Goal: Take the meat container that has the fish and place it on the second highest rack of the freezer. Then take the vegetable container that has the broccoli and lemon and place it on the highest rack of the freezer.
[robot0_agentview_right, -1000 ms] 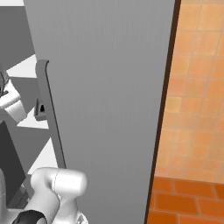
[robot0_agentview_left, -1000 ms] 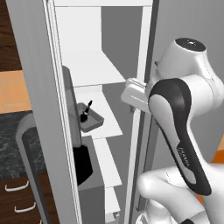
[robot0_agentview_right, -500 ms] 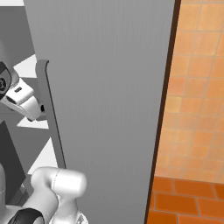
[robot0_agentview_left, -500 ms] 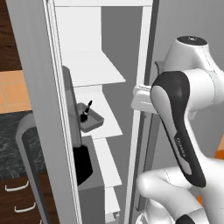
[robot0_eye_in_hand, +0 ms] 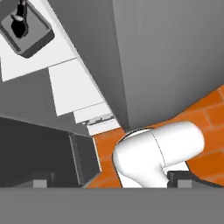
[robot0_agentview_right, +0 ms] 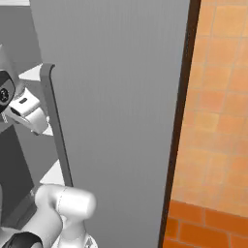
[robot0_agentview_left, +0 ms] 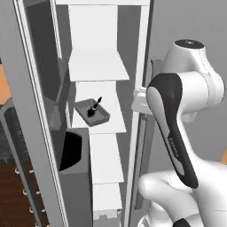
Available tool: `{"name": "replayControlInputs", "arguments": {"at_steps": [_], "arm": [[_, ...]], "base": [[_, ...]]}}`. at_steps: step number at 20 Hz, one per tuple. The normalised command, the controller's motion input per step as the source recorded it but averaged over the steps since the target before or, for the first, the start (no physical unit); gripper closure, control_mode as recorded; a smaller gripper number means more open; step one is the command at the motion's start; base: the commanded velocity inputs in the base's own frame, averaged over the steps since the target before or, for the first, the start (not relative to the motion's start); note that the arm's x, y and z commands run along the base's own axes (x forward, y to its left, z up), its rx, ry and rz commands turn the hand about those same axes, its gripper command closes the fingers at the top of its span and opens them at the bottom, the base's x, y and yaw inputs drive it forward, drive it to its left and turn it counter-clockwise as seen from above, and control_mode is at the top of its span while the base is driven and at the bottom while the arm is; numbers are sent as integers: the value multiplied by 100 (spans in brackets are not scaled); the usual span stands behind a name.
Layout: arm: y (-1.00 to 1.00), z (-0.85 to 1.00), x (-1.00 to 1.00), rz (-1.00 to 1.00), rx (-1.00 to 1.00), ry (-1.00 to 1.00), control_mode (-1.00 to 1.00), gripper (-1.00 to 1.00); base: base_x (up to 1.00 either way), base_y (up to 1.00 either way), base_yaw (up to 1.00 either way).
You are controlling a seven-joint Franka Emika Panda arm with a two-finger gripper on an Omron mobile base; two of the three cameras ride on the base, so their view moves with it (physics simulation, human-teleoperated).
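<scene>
The freezer (robot0_agentview_left: 95, 66) stands open, its white shelves in a stack. A grey meat container (robot0_agentview_left: 92, 111) holding the dark fish (robot0_agentview_left: 93, 107) rests on the second shelf from the top. The hand view catches the same container (robot0_eye_in_hand: 26, 28) at its upper left, far from my fingertips (robot0_eye_in_hand: 41, 183). My gripper (robot0_eye_in_hand: 111, 181) is open with nothing between its fingers. Its white hand (robot0_agentview_left: 140, 99) hangs at the freezer's right front edge, level with that shelf and well apart from the container. It appears again beside the door handle (robot0_agentview_right: 55, 135). The vegetable container with the broccoli and lemon is out of view.
A tall grey door (robot0_agentview_right: 121, 97) with a bar handle stands close on the right of my hand. A dark bin (robot0_agentview_left: 73, 150) hangs on the open left door below the container's shelf. Orange tiles (robot0_agentview_right: 213, 121) lie beyond, and wooden drawers (robot0_agentview_left: 17, 199) sit low on the left.
My hand has drawn back a little out of the freezer toward the door, and the elbow has swung left. The container with the fish has stayed on its shelf.
</scene>
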Motion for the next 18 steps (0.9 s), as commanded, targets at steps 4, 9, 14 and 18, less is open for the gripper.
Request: {"name": "replayControlInputs", "arguments": {"at_steps": [4, 9, 14, 18], "arm": [[0, 0, 0, 0, 0, 0, 100, -100], [0, 0, 0, 0, 0, 0, 100, -100], [0, 0, 0, 0, 0, 0, 100, -100], [0, 0, 0, 0, 0, 0, 100, -100]], "base": [[-5, -12, 85], [-33, 1, 98], [-8, 32, 99], [-3, 55, 93]]}}
